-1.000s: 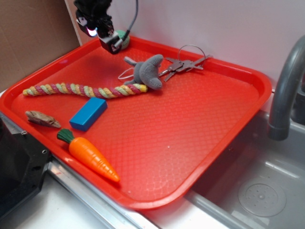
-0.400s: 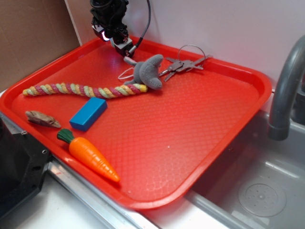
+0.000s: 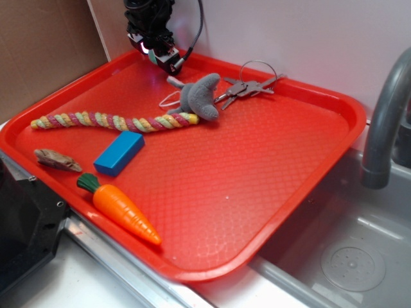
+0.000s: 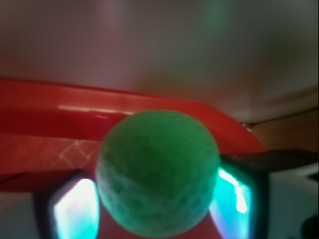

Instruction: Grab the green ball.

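The gripper [image 4: 155, 209] squeezes the green ball [image 4: 157, 172] from its 3 and 9 o'clock sides. The ball looks soft, light and fuzzy, so a middle hold seems best.

I have the gripper [image 3: 156, 54] low over the tray's [image 3: 308, 167] far left corner, arm reaching down from above, fingers [image 4: 75, 211] pressed against both sides of the green ball [image 4: 158, 172].
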Controlling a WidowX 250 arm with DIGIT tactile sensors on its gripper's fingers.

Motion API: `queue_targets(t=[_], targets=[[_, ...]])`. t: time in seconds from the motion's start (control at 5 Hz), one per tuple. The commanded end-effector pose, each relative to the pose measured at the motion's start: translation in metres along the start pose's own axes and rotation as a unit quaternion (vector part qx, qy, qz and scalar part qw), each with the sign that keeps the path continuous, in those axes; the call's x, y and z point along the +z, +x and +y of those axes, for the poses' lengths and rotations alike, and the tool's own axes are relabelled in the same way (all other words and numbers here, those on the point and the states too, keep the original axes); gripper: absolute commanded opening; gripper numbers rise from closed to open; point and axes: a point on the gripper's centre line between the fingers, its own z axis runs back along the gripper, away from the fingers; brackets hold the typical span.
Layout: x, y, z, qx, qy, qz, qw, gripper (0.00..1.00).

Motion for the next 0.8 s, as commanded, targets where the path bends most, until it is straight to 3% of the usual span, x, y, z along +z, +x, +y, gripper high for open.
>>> queue_targets(t=[0.0, 0.2, 0.4, 0.6], targets=[[0.020, 0.005, 0.000, 0.000, 0.016, -0.011, 1.000, 0.00], [0.084, -0.019, -0.020, 0.012, 0.009, 0.005, 1.000, 0.00], [0.155, -0.052, -0.047, 0.050, -0.039, -0.004, 0.998, 0.00], [0.207, -0.057, -0.061, 0.073, -0.051, 0.042, 0.995, 0.00]])
